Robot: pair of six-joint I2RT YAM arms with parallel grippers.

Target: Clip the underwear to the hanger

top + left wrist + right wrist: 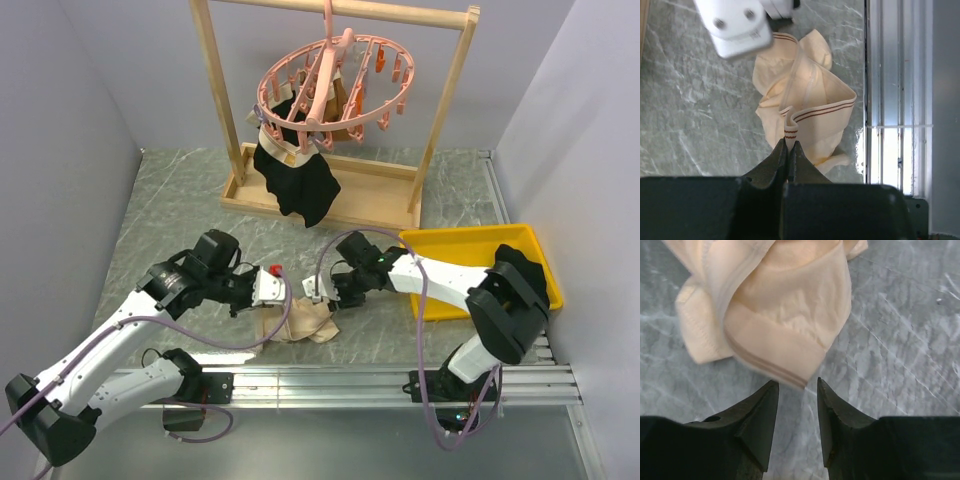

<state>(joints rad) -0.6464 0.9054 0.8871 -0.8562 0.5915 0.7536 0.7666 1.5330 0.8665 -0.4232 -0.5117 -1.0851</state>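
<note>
Cream cloth marks the reference spot: the underwear (300,322) lies crumpled on the grey tabletop (170,200), and everything else is placed from it. On its left, the left gripper (788,146) is closed tight on a fold of the striped waistband. I judge this anchors one corner so the band can be stretched out.

The right gripper (797,390) faces the underwear from the right, low to the tabletop, with its jaws part-way apart. The folded band edge sits just at their tips, and nothing is pinched there yet. A second hold on that edge looks like the step in hand.

Well beyond the underwear, the pink hanger (335,85) hangs from a wooden rack (215,90), with a black garment (300,185) dangling from its left side. The clips on its right look free.

A metal rail (350,380) runs near the underwear's front edge, leaving little room there. A yellow tray (470,235) lies to its right. The open way is up and away toward the rack.
</note>
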